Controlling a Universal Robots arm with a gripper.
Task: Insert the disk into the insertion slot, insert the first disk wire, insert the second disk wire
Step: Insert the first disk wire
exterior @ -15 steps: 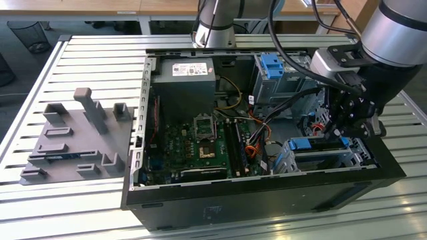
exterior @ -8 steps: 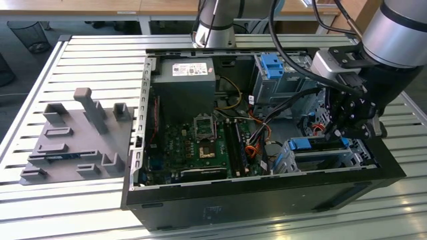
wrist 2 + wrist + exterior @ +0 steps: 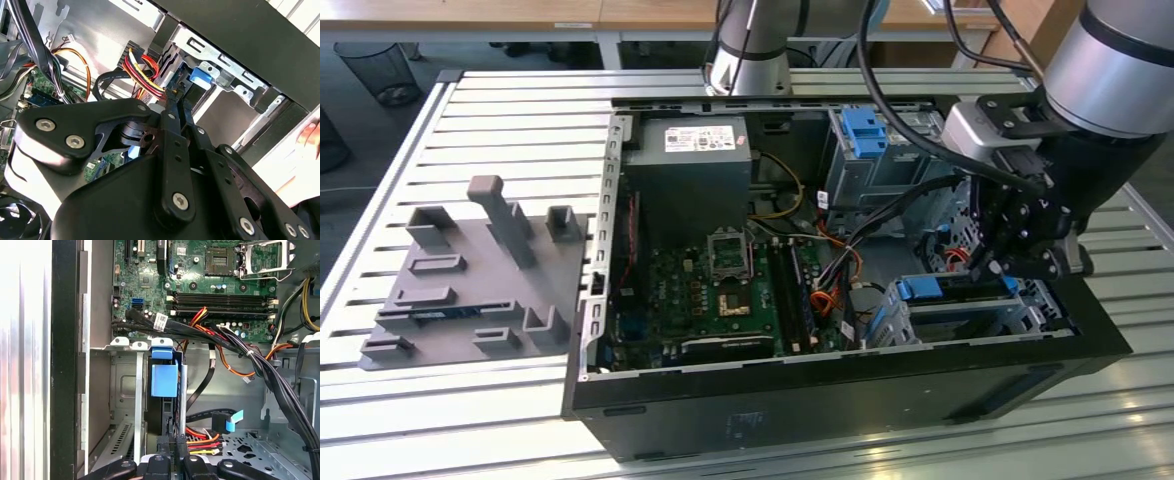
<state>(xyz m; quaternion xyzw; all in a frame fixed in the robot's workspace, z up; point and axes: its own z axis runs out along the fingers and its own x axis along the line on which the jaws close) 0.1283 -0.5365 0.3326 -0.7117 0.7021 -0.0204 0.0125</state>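
Observation:
The disk [image 3: 958,288], black in its blue carrier [image 3: 164,376], sits inside the insertion slot [image 3: 994,320], a low perforated metal cage at the case's corner on the exterior view's right. My gripper [image 3: 998,268] hangs over the disk's end. In both wrist views its fingers [image 3: 162,460] are drawn together on a black connector fed by a red, yellow and black wire bundle [image 3: 144,70], right at the disk's end [image 3: 200,77]. A black cable with a light-blue plug [image 3: 231,421] lies loose on the case floor beside it.
A taller grey cage with a blue tab [image 3: 867,130] stands behind the slot. The motherboard [image 3: 720,290], power supply [image 3: 687,170] and loose black cable bundles [image 3: 260,365] crowd the case. A grey fixture plate [image 3: 467,280] lies on the slatted table at the exterior view's left.

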